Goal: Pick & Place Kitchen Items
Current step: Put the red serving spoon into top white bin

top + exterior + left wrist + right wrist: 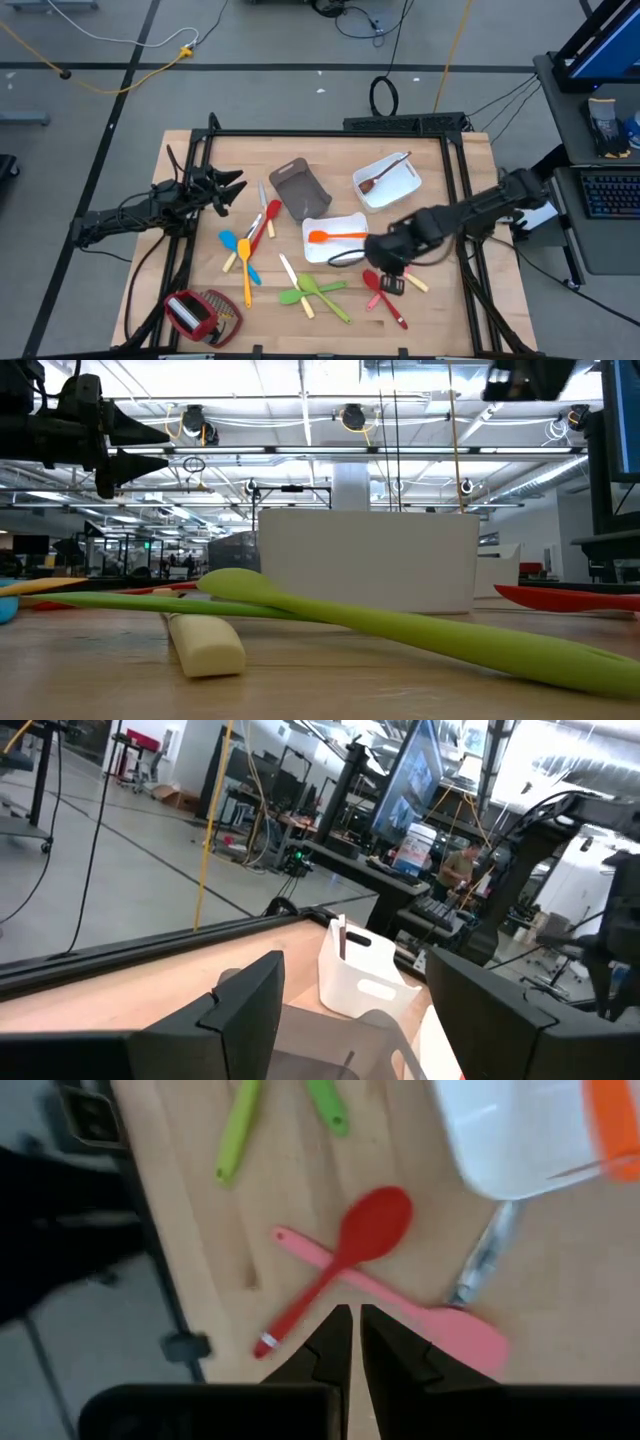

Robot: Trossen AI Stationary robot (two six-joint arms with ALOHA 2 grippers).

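Our right end effector (349, 1342), fingers together and empty, hovered lower-centre over crossed red spoon (345, 1258) and pink spatula (400, 1300); might snag both.

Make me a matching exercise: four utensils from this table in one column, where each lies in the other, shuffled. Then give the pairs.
Things:
1. orange spoon
2. brown spoon
3. red spoon
4. yellow spoon

Places:
A. across the pink spatula
B. in the white tray nearest the table's middle
C. across the blue spoon
D. in the far white tray

Pairs: 1-B, 2-D, 3-A, 4-C
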